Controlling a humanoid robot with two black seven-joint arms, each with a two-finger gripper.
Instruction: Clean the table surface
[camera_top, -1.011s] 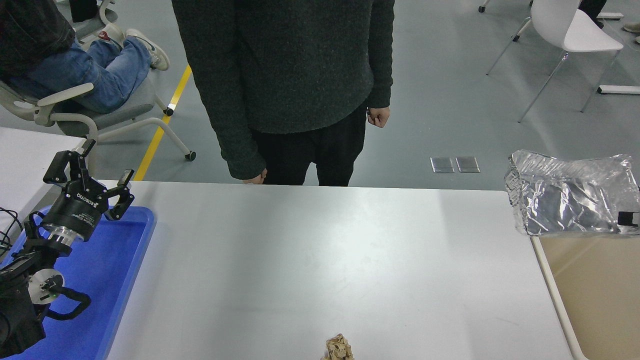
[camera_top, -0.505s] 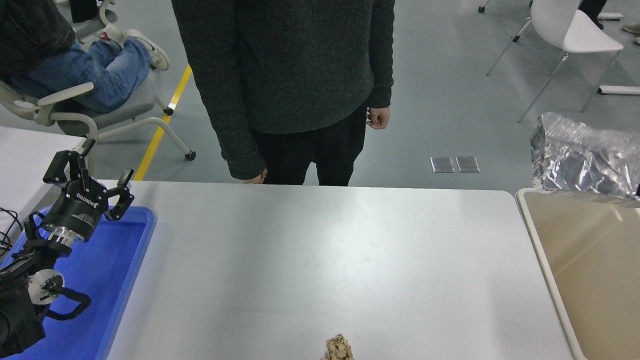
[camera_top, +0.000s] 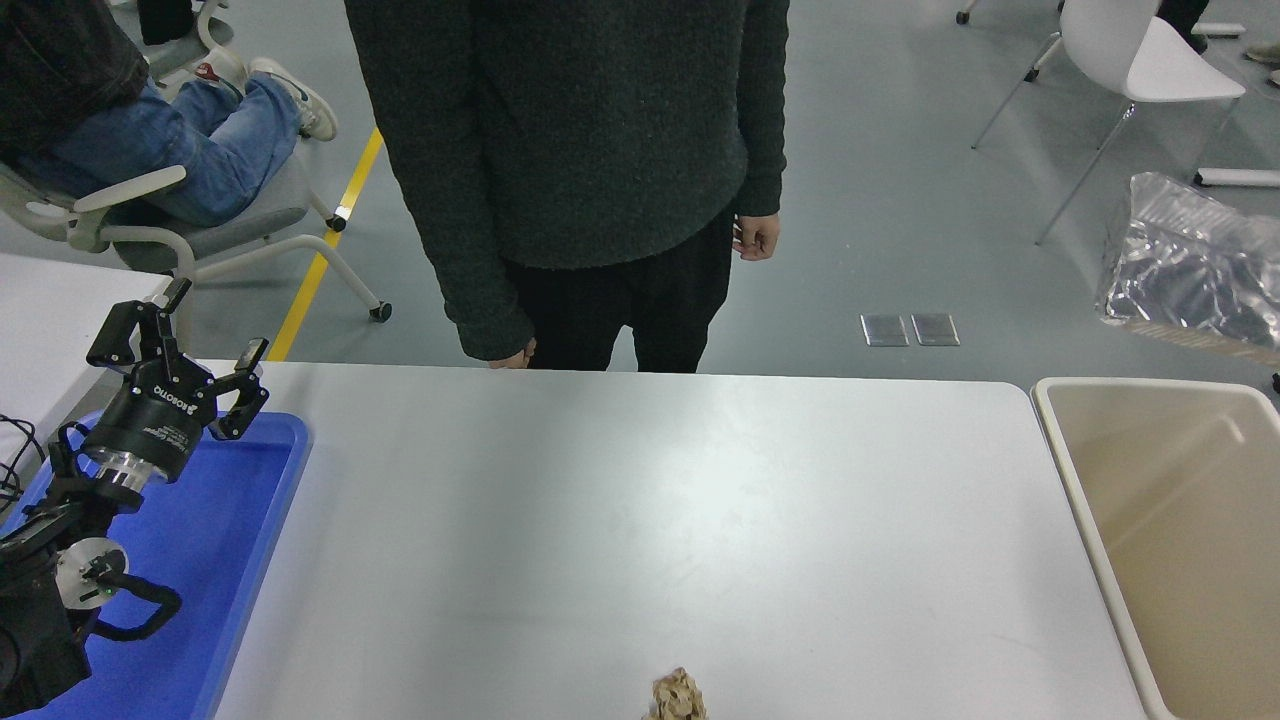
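The crinkled silver bag (camera_top: 1195, 265) rose from the right edge of the frame toward the upper right, clearing the beige bin (camera_top: 1090, 500). The bin's interior, previously covered at its far end, became fully exposed.

Left arm (camera_top: 60, 560): black throughout, jointed segments. Wrist carries a polished silver metal ring (camera_top: 118, 468) below a black cylindrical body printed "ROBOTIQ" in white. Left gripper (camera_top: 185, 335): black linkage fingers (camera_top: 120, 330) with visible pivot joints. A round white cap (camera_top: 88, 572) sits on the lower joint, with a small green mark on its face. A thick black cable (camera_top: 140, 610) loops out beside it; thin black wires (camera_top: 15, 450) trail at the picture's left edge.
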